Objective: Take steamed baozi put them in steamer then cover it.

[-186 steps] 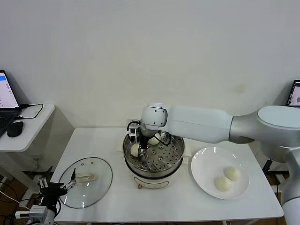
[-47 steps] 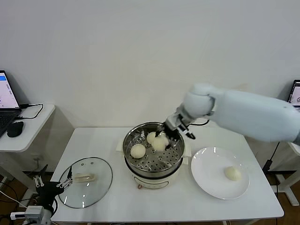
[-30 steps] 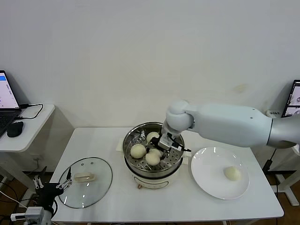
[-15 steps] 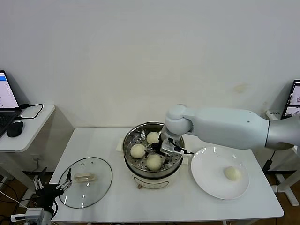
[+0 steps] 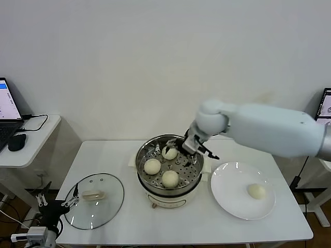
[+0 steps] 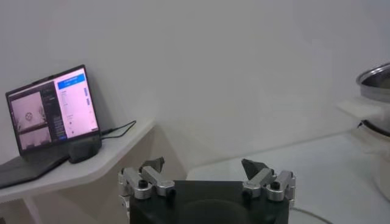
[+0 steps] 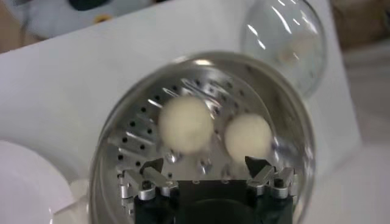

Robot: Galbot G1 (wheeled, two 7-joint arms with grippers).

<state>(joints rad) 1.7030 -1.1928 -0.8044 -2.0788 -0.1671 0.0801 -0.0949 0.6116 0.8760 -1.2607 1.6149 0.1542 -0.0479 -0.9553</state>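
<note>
The steamer (image 5: 150, 192) stands mid-table with three steamed baozi on its perforated tray: one at the left (image 5: 152, 166), one at the front (image 5: 170, 178), one at the back (image 5: 169, 153). A fourth baozi (image 5: 256, 191) lies on the white plate (image 5: 227, 178). My right gripper (image 5: 199, 149) is open and empty, hovering over the steamer's back right rim. In the right wrist view it (image 7: 207, 164) hangs above two baozi (image 7: 186, 123) (image 7: 248, 137) on the tray (image 7: 137, 131). My left gripper (image 5: 57, 206) is open and empty at the table's front left; it also shows in the left wrist view (image 6: 207, 165).
The glass lid (image 5: 111, 206) with a cream handle lies flat on the table left of the steamer, close to my left gripper. A side table with a laptop (image 6: 52, 112) and mouse (image 5: 16, 142) stands at the far left.
My right gripper let go of the third baozi in the front of the tray, then rose and drew back to the right. The plate went from two baozi to one.
</note>
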